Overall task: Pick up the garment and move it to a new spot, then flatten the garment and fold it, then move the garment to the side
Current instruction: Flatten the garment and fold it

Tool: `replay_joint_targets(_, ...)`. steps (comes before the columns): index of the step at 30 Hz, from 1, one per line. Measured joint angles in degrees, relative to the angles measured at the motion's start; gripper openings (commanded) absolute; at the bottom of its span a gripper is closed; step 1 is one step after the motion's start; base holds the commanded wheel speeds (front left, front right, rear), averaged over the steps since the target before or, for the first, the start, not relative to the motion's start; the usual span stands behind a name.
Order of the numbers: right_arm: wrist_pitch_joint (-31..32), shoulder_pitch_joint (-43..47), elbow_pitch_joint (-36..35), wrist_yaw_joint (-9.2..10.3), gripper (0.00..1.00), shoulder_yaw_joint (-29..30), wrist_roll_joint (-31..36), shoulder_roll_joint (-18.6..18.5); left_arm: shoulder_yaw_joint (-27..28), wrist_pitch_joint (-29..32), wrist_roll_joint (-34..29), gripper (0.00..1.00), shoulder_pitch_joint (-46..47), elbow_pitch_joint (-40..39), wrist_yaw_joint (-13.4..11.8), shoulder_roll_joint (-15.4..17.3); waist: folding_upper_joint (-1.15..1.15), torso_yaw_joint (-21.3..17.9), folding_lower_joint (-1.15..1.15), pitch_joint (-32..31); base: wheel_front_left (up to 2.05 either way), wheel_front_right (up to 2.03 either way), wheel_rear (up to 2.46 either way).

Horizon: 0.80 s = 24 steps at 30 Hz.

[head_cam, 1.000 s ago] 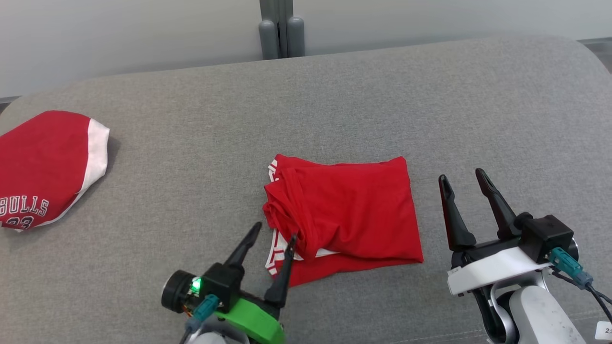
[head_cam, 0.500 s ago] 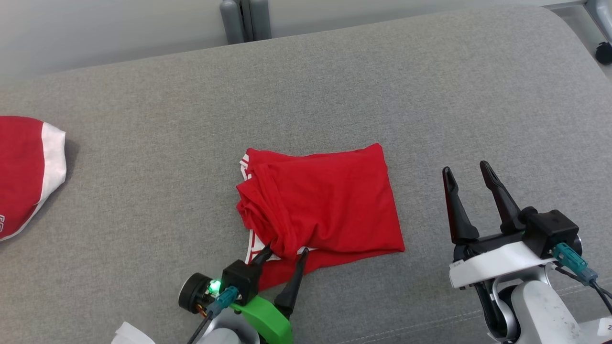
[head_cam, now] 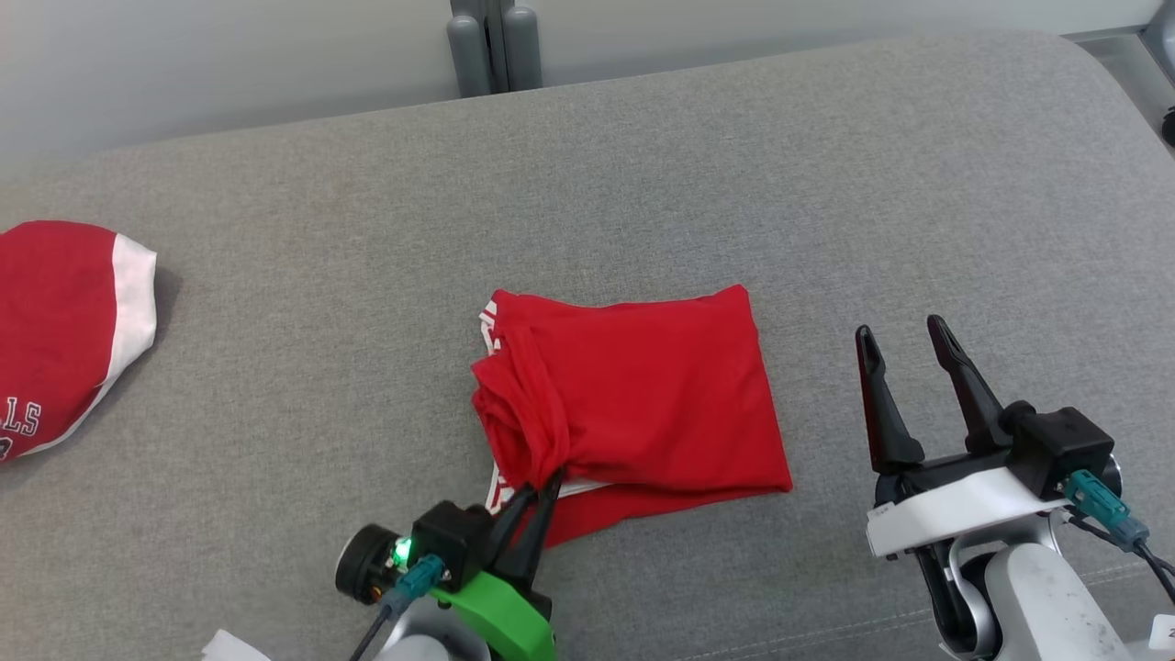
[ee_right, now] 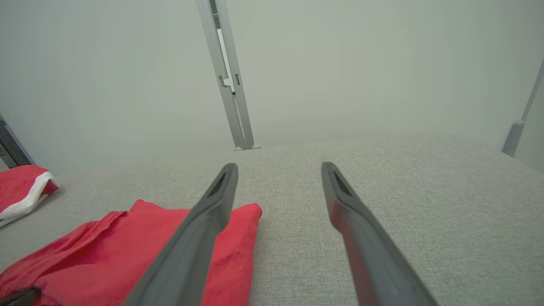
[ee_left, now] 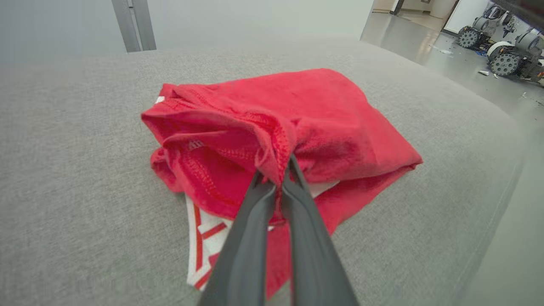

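With left tool point(ee_left: 275, 172) pressed together on a bunched hem at the near-left corner of the garment point(head_cam: 643, 404), folded on the grey cushion point(head_cam: 826, 184), expect a single layer to lift and the fold to spill open. Note right tool point(head_cam: 900, 328) spread, empty, near, right of the garment. Note red jersey point(head_cam: 64, 321) well left of the garment: possible landing conflict.

Left pincer point(head_cam: 548, 479), green wrist, two long dark fingers, near left: fingers pressed together on a fold of the red fabric garment point(head_cam: 643, 395). Right pincer point(head_cam: 900, 332), white wrist, near right: fingers spread, pointing far.
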State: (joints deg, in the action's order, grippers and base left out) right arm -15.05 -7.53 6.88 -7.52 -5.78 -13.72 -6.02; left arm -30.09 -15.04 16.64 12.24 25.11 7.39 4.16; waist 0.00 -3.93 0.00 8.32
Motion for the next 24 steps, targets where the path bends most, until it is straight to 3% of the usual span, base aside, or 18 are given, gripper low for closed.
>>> replay_joint_targets(2, 0.00, 0.03, 0.32, 0.00, 1.00, 0.03, -0.01, -0.01, -0.96, 0.01, 0.93, 0.00, -1.16, 0.99, 0.00, 0.32, 0.00, 0.10, 0.00, -0.21, 0.00, 0.00, 0.00)
replay_joint_targets(3, 0.00, 0.04, 0.43, 0.00, 1.00, 0.04, -0.02, -0.02, -1.13, 0.00, 1.14, 0.29, -1.41, 1.47, 0.00, 0.45, 0.00, 0.12, 0.00, -0.30, 0.00, 0.00, 0.00)
replay_joint_targets(4, 0.00, 0.05, 0.55, 0.00, 1.00, 0.04, -0.03, -0.02, -1.16, 0.01, 1.16, 1.00, -1.46, 1.70, 0.00, 0.51, 0.00, 0.12, 0.00, -0.37, 0.00, 0.00, 0.00)
replay_joint_targets(10, 0.00, 0.26, 1.19, 0.00, 1.00, 0.24, -0.18, -0.07, 1.98, 0.01, 1.67, 1.00, -1.68, -1.33, 0.00, 0.07, 0.00, 0.40, 0.00, -1.15, 0.00, 0.00, 0.00)
replay_joint_targets(24, 0.00, 1.49, 1.56, 0.00, 1.00, 1.12, 0.00, -0.13, 19.39, 0.00, -2.01, 1.00, -6.42, -12.11, -1.35, 0.40, 0.00, 2.59, 0.00, -4.95, 0.00, 0.00, 0.00)
